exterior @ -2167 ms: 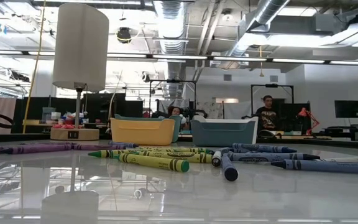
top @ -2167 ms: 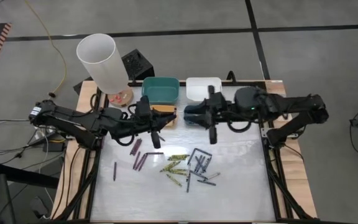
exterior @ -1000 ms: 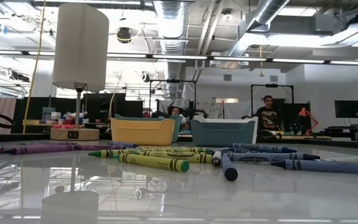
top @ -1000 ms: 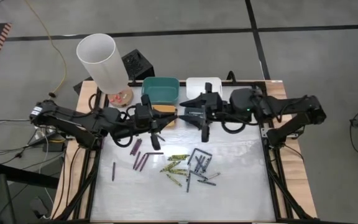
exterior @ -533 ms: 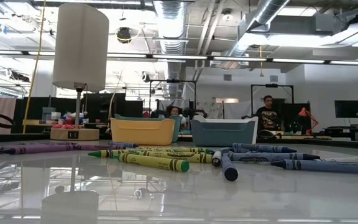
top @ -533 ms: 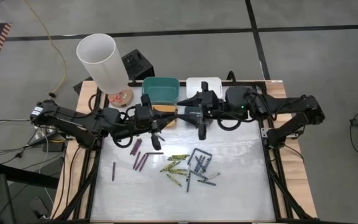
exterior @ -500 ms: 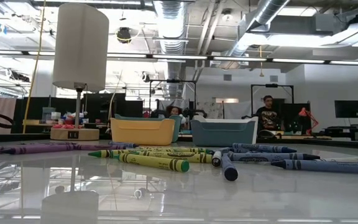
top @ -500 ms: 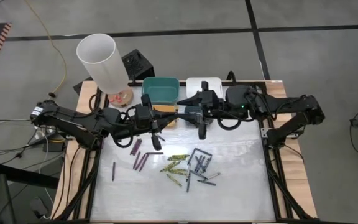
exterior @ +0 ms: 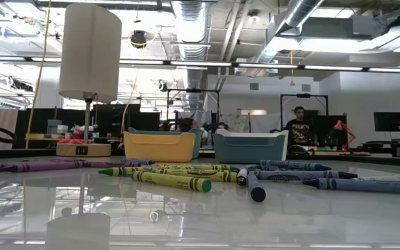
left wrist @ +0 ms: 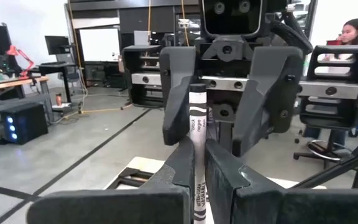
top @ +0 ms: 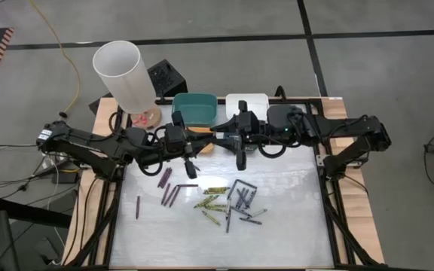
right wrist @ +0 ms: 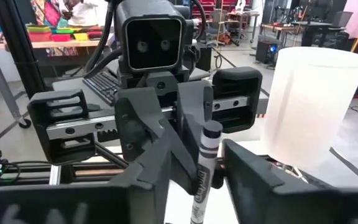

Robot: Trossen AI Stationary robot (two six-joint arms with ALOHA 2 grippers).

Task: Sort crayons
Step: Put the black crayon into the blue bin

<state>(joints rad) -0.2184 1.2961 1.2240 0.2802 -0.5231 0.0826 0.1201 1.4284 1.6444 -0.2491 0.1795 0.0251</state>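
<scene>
My left gripper is shut on a black crayon that stands upright in the air at the table's far middle. My right gripper faces it from the right. It is open, with one finger on each side of the crayon's upper part. In the high view the two grippers meet above a yellow bin. More crayons lie flat on the table: purple ones, yellow-green ones, and grey and blue ones. My left gripper pinches the crayon's lower half between its two fingers. The fingers come level from the table's left and lie across the crayon. The crayon stands upright, its upper end above the fingers, lifted clear of the table. My right gripper: I cannot tell whether a finger touches the crayon.
A teal bin and a white bin stand at the far edge. A lamp with a white shade stands at the far left corner. One purple crayon lies apart at the left. People sit in the room beyond.
My right gripper has moved toward the table's left, up to the left gripper, so that its fingers now flank the held crayon. The left gripper and the crayons on the table have stayed in place.
</scene>
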